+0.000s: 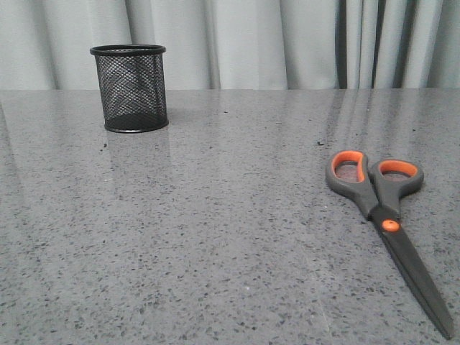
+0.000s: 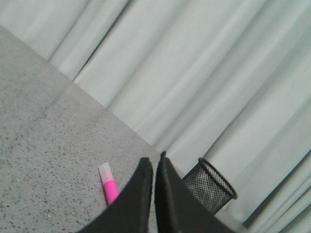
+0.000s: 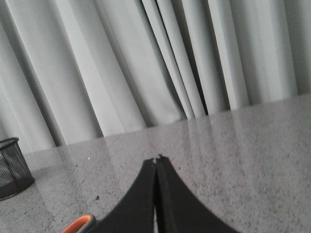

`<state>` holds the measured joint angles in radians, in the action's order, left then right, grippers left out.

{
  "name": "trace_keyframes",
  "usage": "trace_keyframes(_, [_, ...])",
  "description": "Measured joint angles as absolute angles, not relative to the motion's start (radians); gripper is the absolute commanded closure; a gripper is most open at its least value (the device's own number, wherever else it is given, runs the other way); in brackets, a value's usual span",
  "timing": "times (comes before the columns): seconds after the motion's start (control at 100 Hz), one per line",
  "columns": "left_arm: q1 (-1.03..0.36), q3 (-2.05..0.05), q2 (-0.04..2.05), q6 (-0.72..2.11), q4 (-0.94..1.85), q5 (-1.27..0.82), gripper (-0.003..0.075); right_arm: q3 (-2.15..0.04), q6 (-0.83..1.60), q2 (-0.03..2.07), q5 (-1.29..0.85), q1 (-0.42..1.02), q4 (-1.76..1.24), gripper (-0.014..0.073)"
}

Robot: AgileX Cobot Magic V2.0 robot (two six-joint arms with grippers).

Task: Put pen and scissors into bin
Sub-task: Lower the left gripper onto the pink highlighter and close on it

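The black mesh bin point(image 1: 130, 88) stands upright at the back left of the grey table; it also shows in the left wrist view point(image 2: 209, 186) and at the edge of the right wrist view point(image 3: 13, 168). The scissors point(image 1: 382, 216) lie flat at the right, handles away from me, blades toward the front; one orange-lined handle point(image 3: 80, 224) shows in the right wrist view. The pink pen point(image 2: 109, 184) lies on the table, seen only in the left wrist view, partly hidden by the fingers. My left gripper point(image 2: 154, 160) and right gripper point(image 3: 157, 159) are both shut and empty. Neither gripper shows in the front view.
A pale pleated curtain point(image 1: 251, 43) hangs behind the table's far edge. The speckled grey tabletop point(image 1: 215, 230) stretches between the bin and the scissors.
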<state>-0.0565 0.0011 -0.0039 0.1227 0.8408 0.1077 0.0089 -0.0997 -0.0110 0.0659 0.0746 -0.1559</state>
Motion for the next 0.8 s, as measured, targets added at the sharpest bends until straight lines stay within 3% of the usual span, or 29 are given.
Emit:
trace_keyframes(0.05, [-0.057,0.001,-0.004,0.123,0.856,0.098,0.0672,0.005,-0.1,-0.011,0.054,0.075,-0.16,0.0663])
trace_keyframes(0.14, [-0.057,-0.015,-0.004,0.125,0.784,0.035,0.0472,-0.037,-0.101,-0.011,0.013,0.075,-0.162,0.0601])
trace_keyframes(0.2, [-0.059,-0.054,-0.004,0.125,0.704,-0.024,0.0327,-0.09,-0.101,0.005,-0.021,0.075,-0.162,0.0501])
trace_keyframes(0.25, [-0.059,-0.103,0.013,0.127,0.659,-0.057,0.0271,-0.139,-0.101,0.041,-0.062,0.077,-0.162,0.0397])
trace_keyframes(0.32, [-0.059,-0.189,0.079,0.126,0.628,-0.101,0.0292,-0.21,-0.101,0.118,-0.125,0.084,-0.162,0.0237])
trace_keyframes(0.39, [-0.059,-0.285,0.185,0.128,0.601,-0.171,0.0337,-0.283,-0.101,0.213,-0.197,0.085,-0.162,0.0152])
trace_keyframes(0.54, [-0.059,-0.525,0.486,0.106,0.481,-0.417,0.0414,-0.43,-0.102,0.421,-0.302,0.096,-0.162,0.0141])
trace_keyframes(0.8, [-0.047,-0.898,0.988,-0.08,0.247,-0.729,0.0414,-0.533,-0.102,0.571,-0.32,0.114,-0.162,0.0141])
